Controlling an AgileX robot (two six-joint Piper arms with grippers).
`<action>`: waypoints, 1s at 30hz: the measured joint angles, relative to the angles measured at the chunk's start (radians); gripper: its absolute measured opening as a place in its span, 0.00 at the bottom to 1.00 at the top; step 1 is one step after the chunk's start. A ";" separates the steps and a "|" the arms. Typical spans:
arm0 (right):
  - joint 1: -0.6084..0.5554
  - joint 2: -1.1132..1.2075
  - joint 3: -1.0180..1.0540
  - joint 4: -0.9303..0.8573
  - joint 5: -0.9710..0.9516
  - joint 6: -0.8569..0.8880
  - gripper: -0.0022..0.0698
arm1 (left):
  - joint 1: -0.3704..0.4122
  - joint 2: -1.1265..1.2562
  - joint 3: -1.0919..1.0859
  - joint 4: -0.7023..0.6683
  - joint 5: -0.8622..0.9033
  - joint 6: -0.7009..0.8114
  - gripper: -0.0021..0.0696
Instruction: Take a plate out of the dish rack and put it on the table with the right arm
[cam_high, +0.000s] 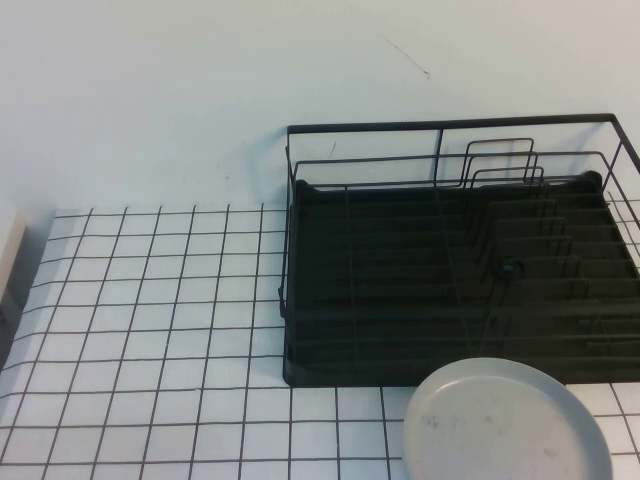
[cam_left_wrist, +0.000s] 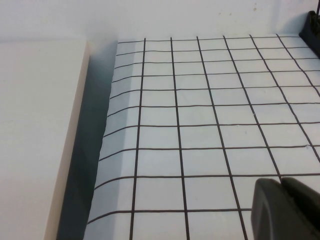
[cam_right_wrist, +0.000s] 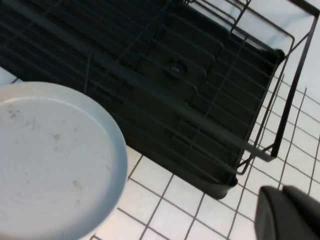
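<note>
plate (cam_right_wrist: 50, 160) on table (cam_high: 150, 330), before rack (cam_high: 450, 280) | right jaws (cam_right_wrist: 290, 212) near | left jaws (cam_left_wrist: 285, 207) apart

Table (cam_high: 150, 330) w/ dish rack (cam_high: 450, 290); plate (cam_high: 505, 420) maybe resting.

High view looks down; right wrist (closer) shares the plate (cam_high: 505, 420).

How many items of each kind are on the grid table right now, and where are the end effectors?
Plates: 1, the plate, flat on the table in front of the rack
Dish racks: 1, the dish rack, no dishes in it
End effectors: 2, left end effector over bare grid, right end effector beside the rack
Total: 4
</note>
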 joint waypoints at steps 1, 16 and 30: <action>0.000 -0.040 0.032 0.000 -0.011 0.002 0.03 | 0.000 0.000 0.000 0.000 0.000 0.000 0.02; 0.000 -0.230 0.313 -0.002 0.020 0.010 0.03 | 0.000 0.000 0.000 0.000 0.000 0.000 0.02; 0.003 -0.262 0.334 -0.007 -0.013 0.014 0.03 | 0.000 0.000 0.000 0.000 0.000 0.000 0.02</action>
